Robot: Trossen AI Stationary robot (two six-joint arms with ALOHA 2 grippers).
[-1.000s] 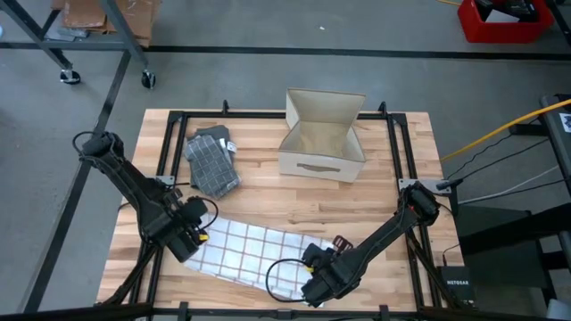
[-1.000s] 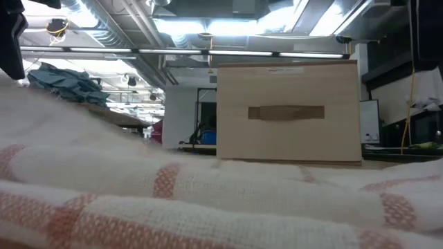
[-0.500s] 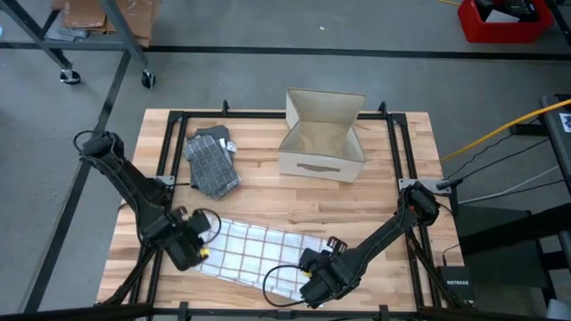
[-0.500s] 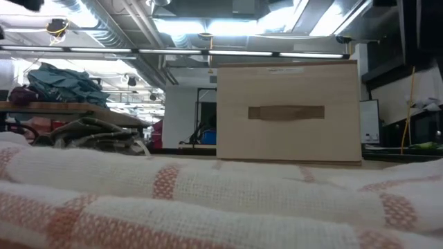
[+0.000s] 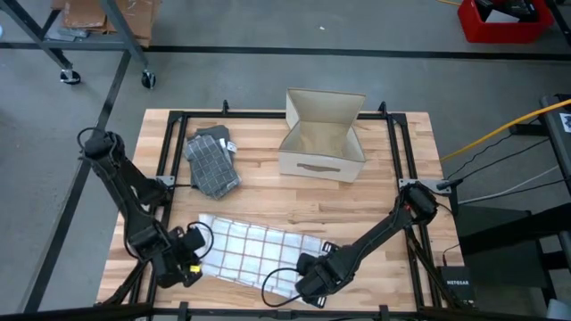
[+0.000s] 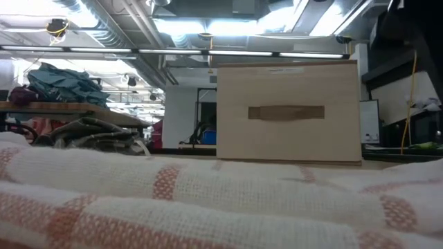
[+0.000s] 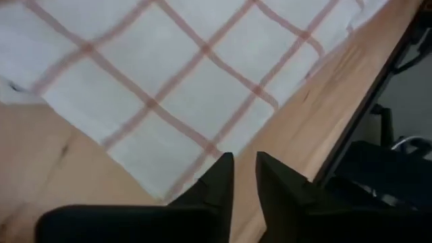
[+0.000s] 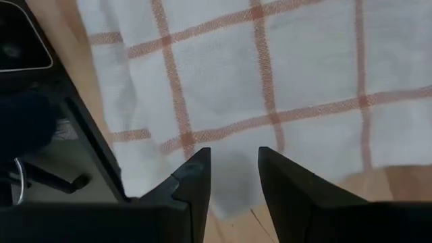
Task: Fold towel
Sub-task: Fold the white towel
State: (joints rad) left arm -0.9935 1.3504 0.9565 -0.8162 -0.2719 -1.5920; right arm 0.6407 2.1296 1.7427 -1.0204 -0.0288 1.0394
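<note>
- White, red-checked cloth towel point(image 5: 254, 251) lay flat on wooden bench point(image 5: 294, 196): judged soft, light; best pinched at corners.
- Left gripper point(image 7: 243, 177) fingers narrowly apart; right gripper point(image 8: 233, 177) fingers apart, both empty.

I see the towel point(image 5: 254, 254), white with thin red checks, lying folded flat and slightly skewed. It sits along the table's near edge, centre-left.

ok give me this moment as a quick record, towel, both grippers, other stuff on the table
towel: checked towel lying flat near the table's front edge, folded into a long strip
left gripper: at the towel's left corner, fingers narrowly apart, holding nothing
right gripper: over the towel's right end, fingers apart, empty
other: open cardboard box, grey folded cloth
</note>
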